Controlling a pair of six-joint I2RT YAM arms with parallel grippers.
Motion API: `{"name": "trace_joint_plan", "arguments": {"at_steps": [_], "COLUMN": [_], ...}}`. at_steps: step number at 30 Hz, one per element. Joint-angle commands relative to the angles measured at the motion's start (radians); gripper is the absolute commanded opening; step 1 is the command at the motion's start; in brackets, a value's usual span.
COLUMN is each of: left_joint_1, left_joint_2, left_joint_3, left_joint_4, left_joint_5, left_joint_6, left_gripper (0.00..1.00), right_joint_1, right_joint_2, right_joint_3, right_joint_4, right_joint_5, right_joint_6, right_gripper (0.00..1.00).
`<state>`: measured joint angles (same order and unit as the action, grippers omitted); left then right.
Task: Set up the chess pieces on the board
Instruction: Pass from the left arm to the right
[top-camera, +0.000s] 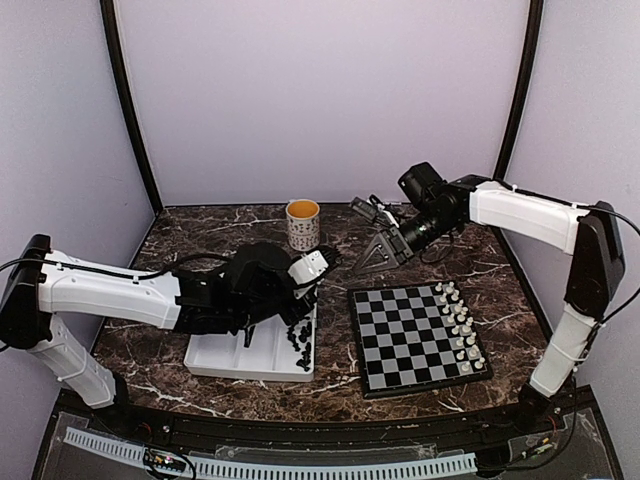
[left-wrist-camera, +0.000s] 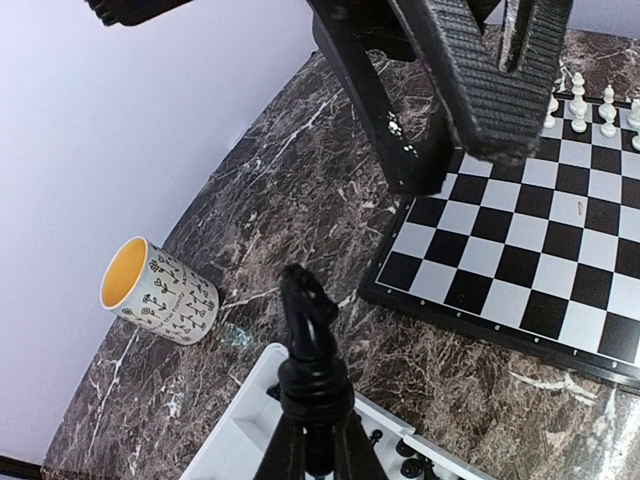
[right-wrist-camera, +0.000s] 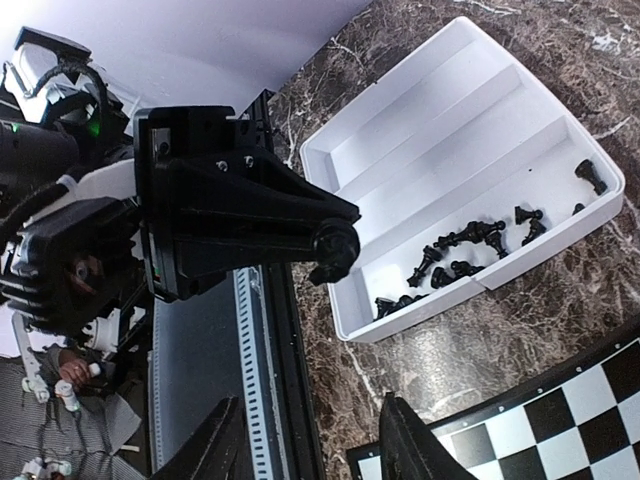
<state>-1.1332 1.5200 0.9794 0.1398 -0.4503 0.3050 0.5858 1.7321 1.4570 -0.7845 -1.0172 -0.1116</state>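
Your left gripper (left-wrist-camera: 318, 432) pinches a glossy black plastic knight (left-wrist-camera: 305, 320) by its base, tipped well over, left of the black-and-silver checked board (top-camera: 395, 335) and over the edge of the white compartmented tray (top-camera: 230, 362); you are probably offering it for a handover. Your right gripper (right-wrist-camera: 312, 412) hangs behind the board's far-left corner, jaws spread and empty. From overhead the knight is too small to find, and both wrist views crop the board.

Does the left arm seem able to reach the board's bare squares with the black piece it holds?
Probably yes. The left gripper, shut on a black piece, is over the tray's corner, beside the board, whose near squares are bare. The open right gripper near the far corner may crowd it.
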Motion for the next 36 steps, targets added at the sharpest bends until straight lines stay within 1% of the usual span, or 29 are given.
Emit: {"name": "trace_joint_plan", "arguments": {"at_steps": [1, 5, 10, 21, 25, 31, 34, 36], "left_joint_1": [-0.018, -0.028, -0.036, -0.048, -0.049, -0.05, -0.05, -0.05], "left_joint_2": [0.015, 0.024, 0.021, 0.032, 0.038, 0.052, 0.059, 0.062], "left_joint_3": [0.0, 0.009, 0.015, 0.025, 0.026, 0.032, 0.034, 0.033], "left_joint_4": [0.07, 0.069, 0.073, 0.069, 0.072, 0.076, 0.076, 0.077], "left_joint_5": [-0.08, -0.091, -0.097, -0.092, -0.091, -0.096, -0.099, -0.103], "left_joint_6": [0.052, 0.065, 0.076, 0.089, 0.092, 0.089, 0.082, 0.078], "left_gripper": [0.0, 0.0, 0.0, 0.0, 0.0, 0.0, 0.0, 0.0], "right_joint_1": [0.029, 0.044, 0.068, 0.072, 0.072, 0.073, 0.072, 0.072], "right_joint_2": [0.028, 0.05, 0.084, 0.116, 0.119, 0.126, 0.122, 0.115], "right_joint_3": [-0.001, 0.019, 0.053, 0.07, 0.06, 0.057, 0.054, 0.055], "right_joint_4": [0.083, 0.128, 0.142, 0.21, 0.23, 0.24, 0.237, 0.23], "right_joint_5": [-0.06, -0.097, -0.074, -0.076, -0.083, -0.088, -0.081, -0.073], "right_joint_6": [0.11, 0.184, 0.215, 0.289, 0.309, 0.322, 0.318, 0.307], "right_gripper": [0.47, 0.47, 0.44, 0.31, 0.28, 0.12, 0.11, 0.08]}}
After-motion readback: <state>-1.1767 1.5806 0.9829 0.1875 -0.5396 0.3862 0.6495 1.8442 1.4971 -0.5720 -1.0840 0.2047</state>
